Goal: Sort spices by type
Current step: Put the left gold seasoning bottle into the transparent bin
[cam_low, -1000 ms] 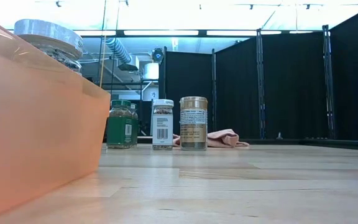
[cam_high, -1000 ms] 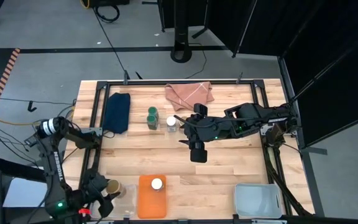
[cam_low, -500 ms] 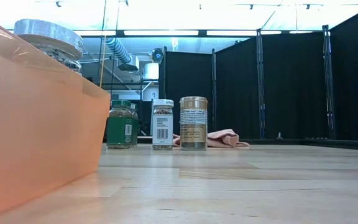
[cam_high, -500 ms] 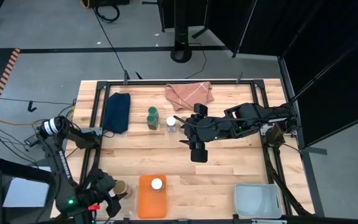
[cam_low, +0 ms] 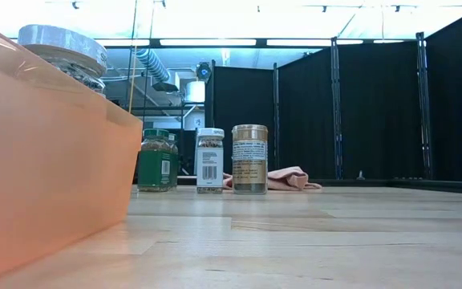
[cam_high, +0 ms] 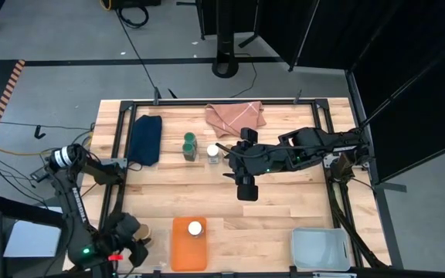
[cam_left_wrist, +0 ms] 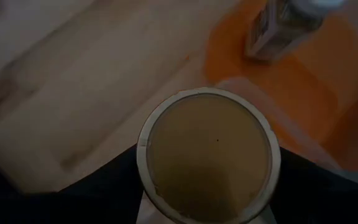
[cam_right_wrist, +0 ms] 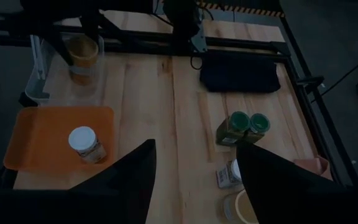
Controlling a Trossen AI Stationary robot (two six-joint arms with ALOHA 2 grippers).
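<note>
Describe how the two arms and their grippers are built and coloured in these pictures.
Both arms are dark, jointed links. The left arm has a pale ring near its base, a green light and a red mark low down. The right arm shows small green lights. The right gripper has two broad dark fingers.

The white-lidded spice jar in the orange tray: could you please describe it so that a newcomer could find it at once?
Start at the flat orange plastic tray at the table's near edge, between the left arm and the pale blue bin. The small round white-lidded spice jar stands alone in it, whereas the other white-lidded jar stands far across the table beside two green-lidded ones.
</note>
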